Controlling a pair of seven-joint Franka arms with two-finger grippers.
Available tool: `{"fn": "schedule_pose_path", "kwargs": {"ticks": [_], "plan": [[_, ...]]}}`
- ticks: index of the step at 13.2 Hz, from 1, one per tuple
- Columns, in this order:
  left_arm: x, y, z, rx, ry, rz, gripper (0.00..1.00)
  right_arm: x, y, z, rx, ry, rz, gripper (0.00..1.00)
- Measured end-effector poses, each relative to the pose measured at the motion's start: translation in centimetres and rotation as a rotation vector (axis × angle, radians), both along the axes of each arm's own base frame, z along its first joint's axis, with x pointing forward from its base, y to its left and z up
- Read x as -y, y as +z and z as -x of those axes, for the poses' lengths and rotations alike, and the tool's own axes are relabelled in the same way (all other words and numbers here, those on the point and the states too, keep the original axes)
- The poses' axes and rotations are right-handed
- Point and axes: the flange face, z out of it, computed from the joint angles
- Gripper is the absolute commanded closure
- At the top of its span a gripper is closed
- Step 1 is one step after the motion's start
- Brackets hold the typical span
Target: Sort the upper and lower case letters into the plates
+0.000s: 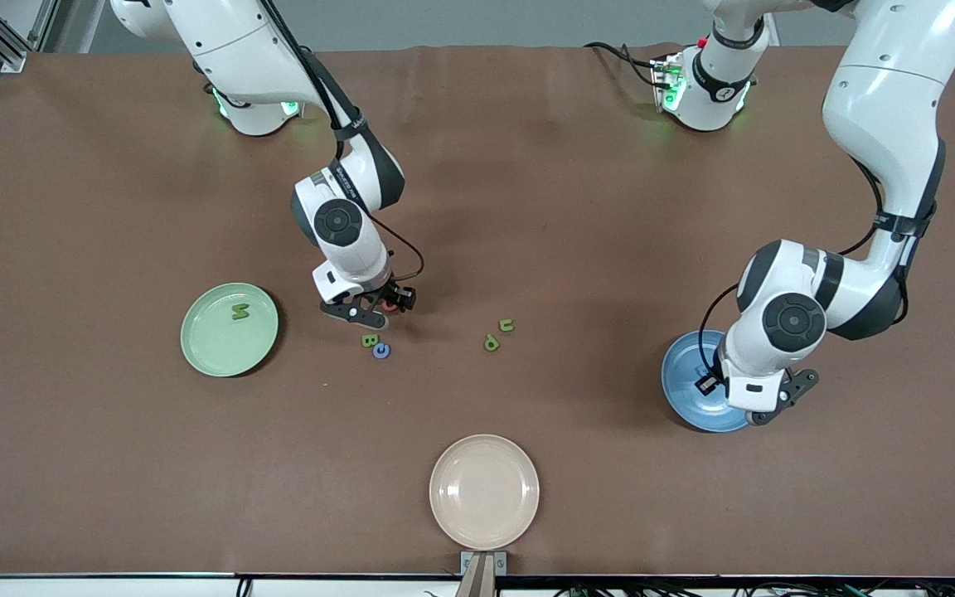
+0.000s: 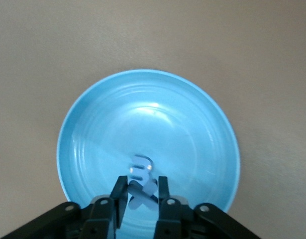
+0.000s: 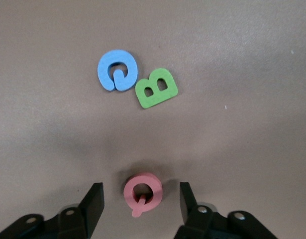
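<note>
- Plates first, from the desk's camera-side edge inward: a beige cream round plate (image 1: pixel 484 491) sits at the middle of that edge, bare, and has no part in the sorting.
- Farther in, toward the left arm's end, the mid blue round matte plate (image 1: pixel 685 383) lies under the left gripper (image 2: pixel 142 193). Its fingers stand a little apart around a small blue foam letter (image 2: pixel 141 191), with another blue letter (image 2: pixel 141 167) lying in the plate just past them; I cannot tell whether the fingers press the first one.
- Toward the right arm's end, the pale mint green round plate (image 1: pixel 229 329) holds one green chunky letter (image 1: pixel 239 311).
- Between the plates, loose on the brown desk: a blue foam G (image 3: pixel 117 70) touching a green foam B (image 3: pixel 156 87), and well apart from them two more green letters (image 1: pixel 498 333) side by side.
- Farthest in of the loose ones, the pinkish-red foam Q (image 3: pixel 142 192) lies flat between the wide-open fingers of the right gripper (image 3: pixel 142 199), which has nothing in its grasp.
- My advice for this pick: keep the Q centred, go down until the fingertips nearly meet the desk, then close evenly; the piece is thin and could skid or tip up if one finger arrives first.
- Lift straight before heading for a plate, since the B and G lie near.
</note>
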Motion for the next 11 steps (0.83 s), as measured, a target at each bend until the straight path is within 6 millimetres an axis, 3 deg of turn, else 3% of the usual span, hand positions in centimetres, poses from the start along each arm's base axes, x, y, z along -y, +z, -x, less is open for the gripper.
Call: {"fn": "schedule_pose_path", "kwargs": {"ticks": [3,6,9,10,11], "plan": [[0.6,-0.1,0.2,-0.004,-0.009,0.001,0.0,0.0,-0.3,0.3,-0.002,0.003,0.002,0.37],[3.5,0.3,0.8,0.002,0.017,0.015,0.0,0.0,-0.8,0.5,0.003,0.004,0.001,0.53],[12.5,0.6,3.7,0.019,0.091,0.036,0.0,0.0,-1.1,0.7,0.004,0.006,0.001,0.92],[16.4,0.3,5.3,0.022,0.1,0.039,0.02,0.0,-0.9,0.6,0.005,0.005,0.001,1.0],[19.9,-0.2,6.8,0.022,0.104,0.042,0.06,0.1,-0.9,0.6,0.006,0.004,0.001,1.0]]}}
